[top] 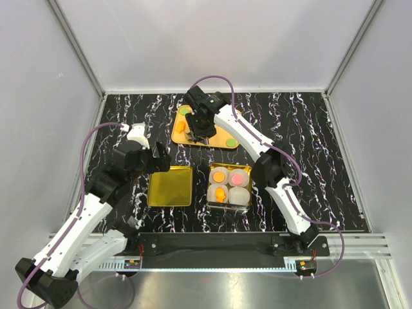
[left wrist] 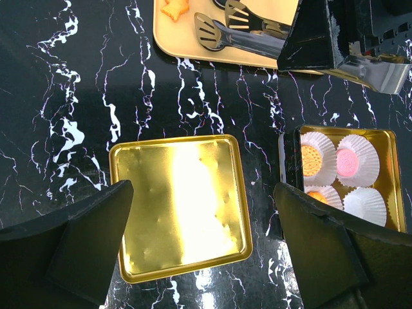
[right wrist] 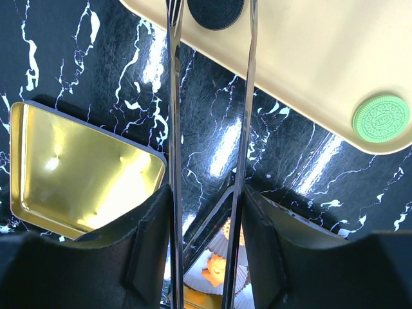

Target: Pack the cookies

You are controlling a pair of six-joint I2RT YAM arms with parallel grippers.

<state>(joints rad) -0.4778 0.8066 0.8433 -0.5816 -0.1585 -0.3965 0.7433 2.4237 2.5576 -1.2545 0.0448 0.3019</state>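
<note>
Cookies sit in three of the four paper cups in the box, nearest our bases: two orange, one pink, and one cup bare. Just beside the box lies the lid, with our left fingers spread wide above it, grasping nothing. If that arm goes for the lid too soon, we judge it could cross the right arm's path to the box, or cover the box with a cup unfilled.

Farther out, our right fingers are clenched on the tongs. The blades reach over the tray and stand either side of a black cookie. Whether they touch it we cannot tell, as the tips run out of view. A green cookie lies well apart from it near the tray's edge, and an orange star lies toward the other end.

The chief risk, we judge, is the pinch. A flat disc on a smooth tray may skate away or tip up between thin blades. A weak squeeze could drop it on the surface during the carry, and a hard one could twist the tongs in our fingers. At the box, poor aim could land it on a filled cup or knock a light paper cup askew.
</note>
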